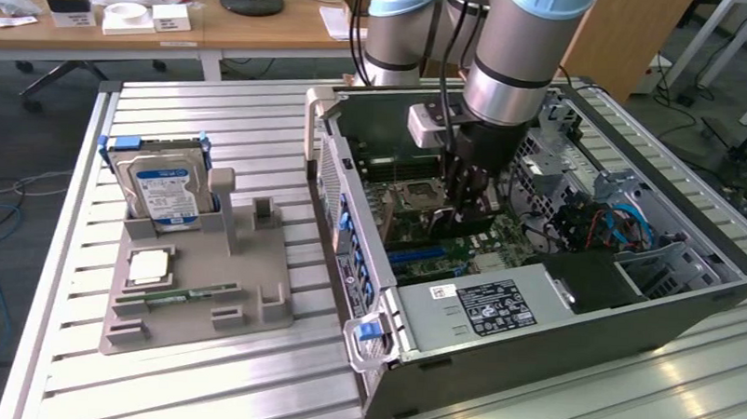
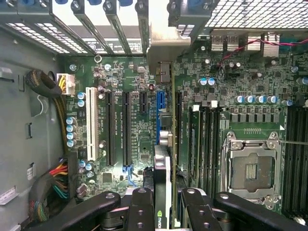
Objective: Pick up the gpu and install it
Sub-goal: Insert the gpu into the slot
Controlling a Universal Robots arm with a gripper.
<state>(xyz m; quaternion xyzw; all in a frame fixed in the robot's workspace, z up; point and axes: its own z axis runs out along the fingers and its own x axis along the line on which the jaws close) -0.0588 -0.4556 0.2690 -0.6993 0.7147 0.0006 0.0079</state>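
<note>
Now deep inside the open computer case (image 1: 569,309), with the gripper (image 2: 168,202) clamped narrowly on the gpu (image 2: 162,163), held edge-on over the motherboard (image 2: 139,130) near the blue slot (image 2: 160,103), toward the case's rear slot covers. Could jam or bend the bracket if lowered out of line with that slot; could also slip crooked between the fingers (image 2: 139,211) under pressing force. Looks thin and dark, silver bracket end (image 2: 166,48) forward, probably a green logo at the grip.
</note>
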